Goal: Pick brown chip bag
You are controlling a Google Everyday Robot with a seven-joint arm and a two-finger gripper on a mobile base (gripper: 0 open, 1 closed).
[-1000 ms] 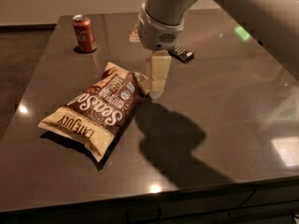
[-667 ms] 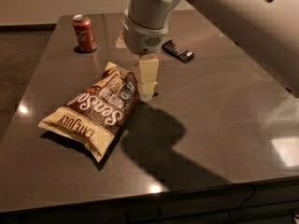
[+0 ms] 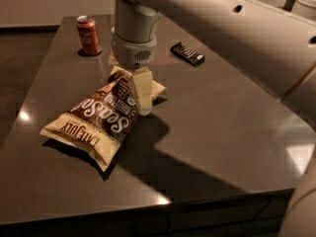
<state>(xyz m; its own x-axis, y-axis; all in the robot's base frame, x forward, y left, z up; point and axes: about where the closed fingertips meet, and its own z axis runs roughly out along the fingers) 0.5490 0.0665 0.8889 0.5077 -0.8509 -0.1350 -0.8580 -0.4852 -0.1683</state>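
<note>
The brown chip bag (image 3: 98, 120) lies flat on the dark table (image 3: 217, 132), left of centre. It has a dark brown middle with white script and tan-yellow ends; the near end reads "LATE JULY". My gripper (image 3: 143, 105) hangs down from the grey wrist and stands over the bag's far right end, at or just above its surface. It hides part of that end of the bag. I cannot tell whether it touches the bag.
A red soda can (image 3: 89, 35) stands upright at the far left of the table. A small black candy bar (image 3: 187, 54) lies at the far middle. My arm crosses the upper right of the view. The table's front edge runs along the bottom.
My gripper has moved left, from beside the bag's far right end to over it. The bag, the can and the candy bar have not moved.
</note>
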